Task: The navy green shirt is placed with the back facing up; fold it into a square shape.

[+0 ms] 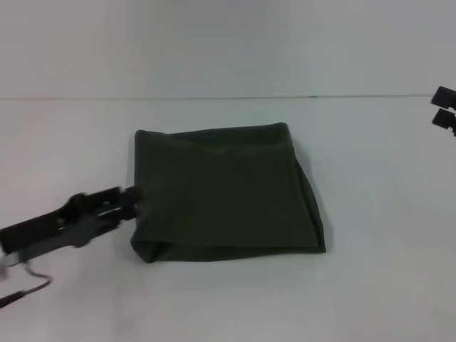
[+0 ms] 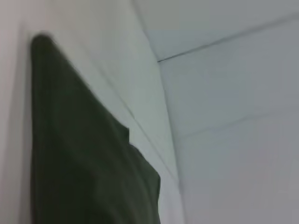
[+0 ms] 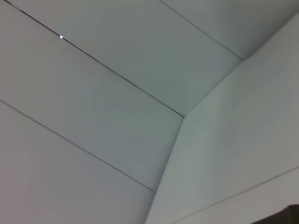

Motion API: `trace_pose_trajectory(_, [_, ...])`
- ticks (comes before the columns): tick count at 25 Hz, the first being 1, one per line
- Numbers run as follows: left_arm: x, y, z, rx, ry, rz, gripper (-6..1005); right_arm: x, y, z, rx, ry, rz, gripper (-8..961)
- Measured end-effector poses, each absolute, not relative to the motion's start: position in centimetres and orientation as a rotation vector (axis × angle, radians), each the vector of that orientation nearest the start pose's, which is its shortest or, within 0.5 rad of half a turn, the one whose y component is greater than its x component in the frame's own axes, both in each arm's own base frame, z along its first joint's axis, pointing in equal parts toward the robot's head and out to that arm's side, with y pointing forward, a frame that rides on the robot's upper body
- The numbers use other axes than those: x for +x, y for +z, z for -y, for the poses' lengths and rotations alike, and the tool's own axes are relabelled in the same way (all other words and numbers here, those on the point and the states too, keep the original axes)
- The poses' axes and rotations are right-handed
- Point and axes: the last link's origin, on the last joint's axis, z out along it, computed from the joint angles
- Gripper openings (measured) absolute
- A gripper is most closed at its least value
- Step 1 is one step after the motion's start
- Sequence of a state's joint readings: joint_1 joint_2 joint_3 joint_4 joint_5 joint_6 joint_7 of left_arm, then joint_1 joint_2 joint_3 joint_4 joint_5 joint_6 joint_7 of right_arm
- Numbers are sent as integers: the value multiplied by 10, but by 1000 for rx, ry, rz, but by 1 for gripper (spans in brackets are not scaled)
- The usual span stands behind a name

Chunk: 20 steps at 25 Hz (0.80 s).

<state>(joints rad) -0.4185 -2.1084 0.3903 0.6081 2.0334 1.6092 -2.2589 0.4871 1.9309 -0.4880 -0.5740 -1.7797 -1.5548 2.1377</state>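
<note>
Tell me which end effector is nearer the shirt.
Left. The left end effector is at the folded shirt's left edge; the right end effector sits far off near the table's right side.

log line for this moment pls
navy green shirt: folded, roughly square, on table | left gripper: at shirt's left edge | right gripper: away at right

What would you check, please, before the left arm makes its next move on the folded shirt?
1. Navy green shirt folded into a rough square: ok.
2. Edges flush: not ok, the right side bulges and the near left corner puffs.
3. Left gripper at the shirt's left edge: ok.
4. Left gripper's hold on the cloth: cannot tell.
5. Right gripper away from the shirt, at the far right: ok.
6. White table under the shirt: ok.
</note>
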Motion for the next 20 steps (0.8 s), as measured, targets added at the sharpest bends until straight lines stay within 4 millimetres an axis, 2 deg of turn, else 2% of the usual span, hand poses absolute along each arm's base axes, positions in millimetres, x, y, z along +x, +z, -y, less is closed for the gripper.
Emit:
trace_pose_trajectory(3, [-301,-8,-304,1931,1196,-2224,493,300,91,-348,-2053,1209,-1606,802])
trace_pose_trajectory(6, [-303,-23,-310,1912,1127,-2311,560,299,89,-349,-2058,1203,-1604,801])
trace_pose_trajectory(9, [-313,-28,-310,1923,1070,-2389,627,299,87,-349,-2060,1190,-1607,801])
trace_pose_trajectory(11, [-314,-23,-308,1948,1067,-2373,693,299,86,-349,-2067,1177,-1604,801])
trace_pose_trajectory(13, [-308,-8,-305,2035,1092,-2243,782,299,85,-348,-2091,1148,-1592,801])
trace_pose_trajectory(15, [-295,9,-299,2194,1128,-1999,870,297,83,-347,-2172,1079,-1534,801])
trace_pose_trajectory(17, [-284,24,-293,2371,1136,-1735,878,292,78,-346,-2305,969,-1418,801])
trace_pose_trajectory(18, [-284,24,-293,2371,1136,-1735,883,288,75,-346,-2372,904,-1352,801])
trace_pose_trajectory(19, [-277,33,-290,2536,1068,-1530,887,285,71,-347,-2426,837,-1287,801])
trace_pose_trajectory(20, [-277,34,-291,2580,1040,-1496,887,280,66,-349,-2477,775,-1211,801])
